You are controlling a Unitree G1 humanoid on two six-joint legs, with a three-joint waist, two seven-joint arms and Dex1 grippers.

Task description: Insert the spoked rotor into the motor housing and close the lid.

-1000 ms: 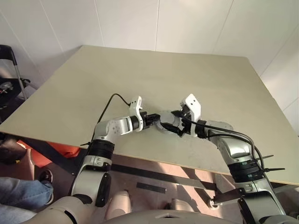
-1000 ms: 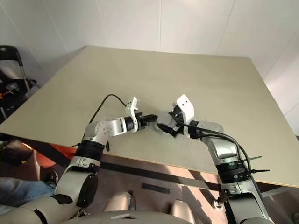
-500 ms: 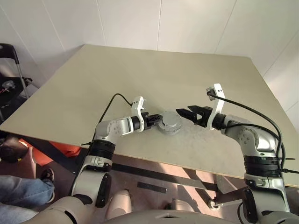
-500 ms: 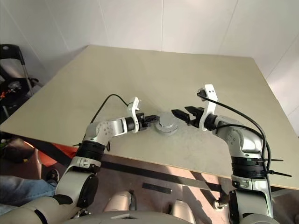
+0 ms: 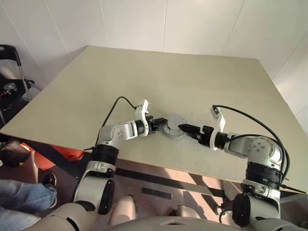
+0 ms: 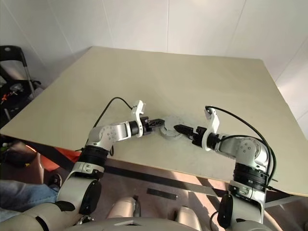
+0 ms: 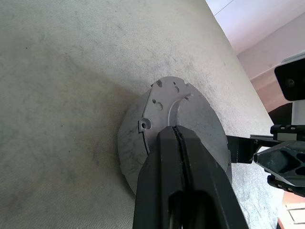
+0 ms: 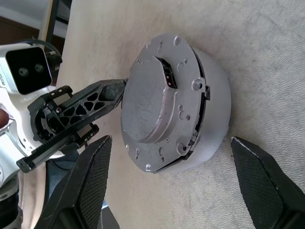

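The motor housing (image 5: pixel 173 130) is a round silver puck standing on the table between my two grippers. On top of it lies the grey lid (image 8: pixel 157 95), with a dark gap along one side. The spoked rotor is hidden. My left gripper (image 7: pixel 174 130) is shut, and its tips rest on the lid's (image 7: pixel 190 112) left edge. My right gripper (image 5: pixel 186 128) is open and points at the housing from the right, low over the table. Its two fingers (image 8: pixel 81 191) spread narrower than the housing (image 8: pixel 209 105), without touching it.
The beige table (image 5: pixel 144 77) is bare around the housing, and its front edge runs close below my grippers. A black frame (image 5: pixel 9 62) stands off the left side. A person's leg in jeans (image 5: pixel 19 197) shows at the lower left.
My right gripper came off the lid, pulled away to the right, rolled, then sank low and now points at the housing. The left gripper stayed on the lid.
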